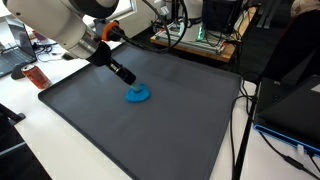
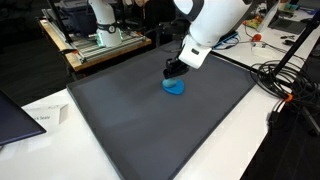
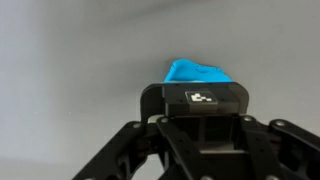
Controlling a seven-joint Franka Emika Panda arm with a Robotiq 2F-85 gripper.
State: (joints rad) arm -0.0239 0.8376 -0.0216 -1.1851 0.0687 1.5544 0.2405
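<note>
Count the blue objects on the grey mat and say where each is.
1. The blue object lies near the middle of the grey mat, right at the tip of the gripper. The arm may hide a little of the mat.

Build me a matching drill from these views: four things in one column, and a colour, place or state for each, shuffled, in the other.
Things:
1. blue lump
2. mat
3. gripper
4. cables

Descriptions:
A. dark grey, spread over the white table
B. half open, tip down over the blue lump
C. black, off the mat beside its edge
D. lying on the mat, under the gripper's tip

Pairs: 1-D, 2-A, 3-B, 4-C.
</note>
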